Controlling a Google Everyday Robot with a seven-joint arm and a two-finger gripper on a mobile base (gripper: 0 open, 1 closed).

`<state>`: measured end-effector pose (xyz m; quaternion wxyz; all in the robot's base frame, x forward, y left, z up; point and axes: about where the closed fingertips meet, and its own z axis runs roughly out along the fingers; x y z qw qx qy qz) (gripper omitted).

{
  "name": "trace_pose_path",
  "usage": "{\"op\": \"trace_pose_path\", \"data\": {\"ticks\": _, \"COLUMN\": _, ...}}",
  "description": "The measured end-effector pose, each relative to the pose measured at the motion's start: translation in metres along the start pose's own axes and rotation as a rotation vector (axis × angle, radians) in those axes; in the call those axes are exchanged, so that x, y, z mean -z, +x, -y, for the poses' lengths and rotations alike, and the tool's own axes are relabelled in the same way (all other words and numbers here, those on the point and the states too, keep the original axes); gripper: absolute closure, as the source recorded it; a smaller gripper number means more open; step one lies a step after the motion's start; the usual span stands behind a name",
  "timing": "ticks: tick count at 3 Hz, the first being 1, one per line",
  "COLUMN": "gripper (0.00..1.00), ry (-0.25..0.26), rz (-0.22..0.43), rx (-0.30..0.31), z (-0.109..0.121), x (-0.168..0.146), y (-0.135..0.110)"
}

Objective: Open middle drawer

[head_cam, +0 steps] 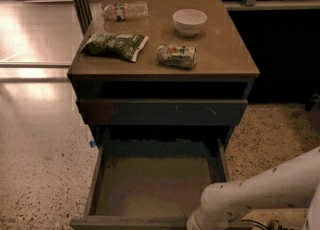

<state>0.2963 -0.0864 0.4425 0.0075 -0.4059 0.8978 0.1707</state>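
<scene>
The middle drawer (150, 189) stands pulled far out of the brown cabinet, and its shallow olive-brown tray is empty. Its dark front (125, 222) runs along the bottom edge of the camera view. My white arm (260, 189) reaches in from the lower right and ends at the drawer front's right part. The gripper itself is below the bottom edge, out of view. Above the open drawer, a wider dark front with pale scratches (160, 112) is shut.
On the cabinet top (225, 54) lie a water bottle (125, 10), a white bowl (189, 21), a green chip bag (115, 45) and a small snack bag (176, 56). Speckled floor (45, 169) lies to the left and right. A dark counter (285, 49) stands behind on the right.
</scene>
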Motion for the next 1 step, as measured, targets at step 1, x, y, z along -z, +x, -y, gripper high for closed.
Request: {"op": "trace_pose_path", "data": {"ticks": 1, "gripper": 0.0, "ry": 0.0, "rz": 0.0, "rx": 0.0, "z": 0.0, "x": 0.0, "y": 0.0}}
